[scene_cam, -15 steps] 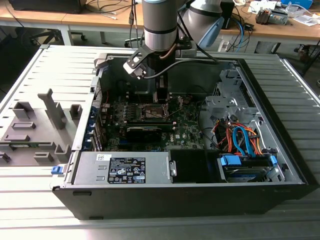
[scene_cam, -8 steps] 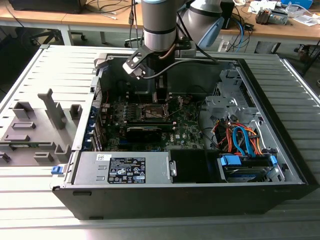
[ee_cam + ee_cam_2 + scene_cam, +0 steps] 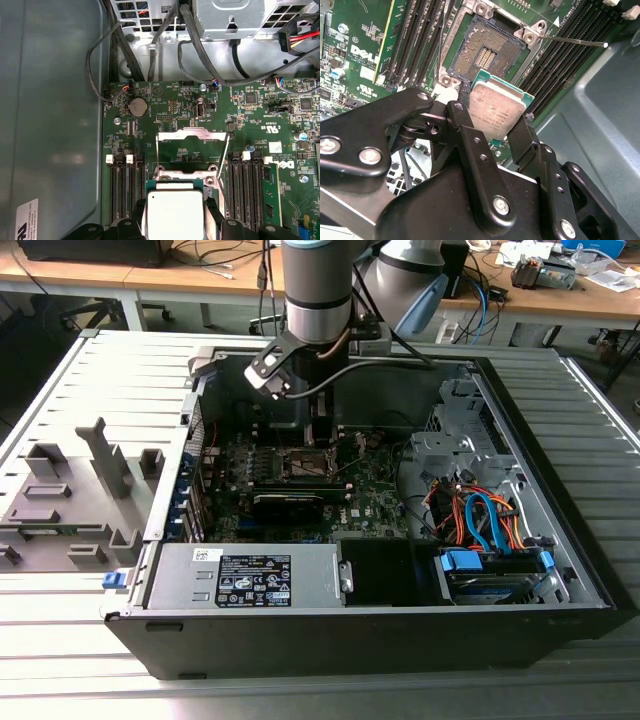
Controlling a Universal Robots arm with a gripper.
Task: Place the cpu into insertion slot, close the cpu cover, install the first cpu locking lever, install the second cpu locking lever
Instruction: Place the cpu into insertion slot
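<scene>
The gripper (image 3: pixel 491 117) is clamped on the cpu (image 3: pixel 496 106), with its black fingers (image 3: pixel 462 125) pressing two opposite edges. The chip's silver top carries faint print. The cpu is held close to the bare insertion slot (image 3: pixel 482 52) and is not seated in it. In the first wrist view the cpu cover (image 3: pixel 193 133) stands raised, with a thin wire locking lever (image 3: pixel 224 162) free beside it. The green motherboard (image 3: pixel 165 107) bears white lettering. A white label with print sits on the power supply (image 3: pixel 255 580) at the computer case's (image 3: pixel 590 570) near edge.
</scene>
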